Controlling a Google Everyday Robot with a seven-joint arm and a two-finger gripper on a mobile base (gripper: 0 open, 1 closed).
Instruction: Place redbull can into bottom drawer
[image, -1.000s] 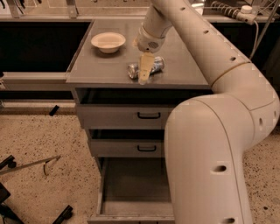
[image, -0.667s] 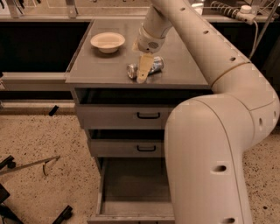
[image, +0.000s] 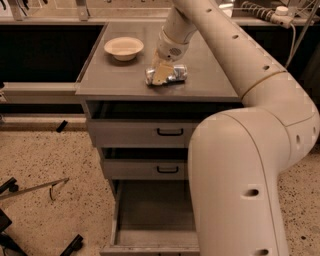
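The redbull can (image: 173, 73) lies on its side on the grey cabinet top (image: 120, 77), to the right of the cream bowl (image: 123, 48). My gripper (image: 160, 75) comes down from the arm above and sits right at the can, covering its left half. The bottom drawer (image: 152, 212) is pulled open below, and its plain grey inside shows nothing in it. My arm's large white body hides the drawer's right part.
Two shallower drawers with black handles (image: 169, 132) sit above the bottom drawer, both slightly ajar. A counter with fixtures runs along the back. Black stands and a thin rod (image: 35, 187) lie on the speckled floor at the left.
The gripper's tip has closed partway at the can. The can has shifted slightly on the cabinet top. The bowl and drawers have not moved.
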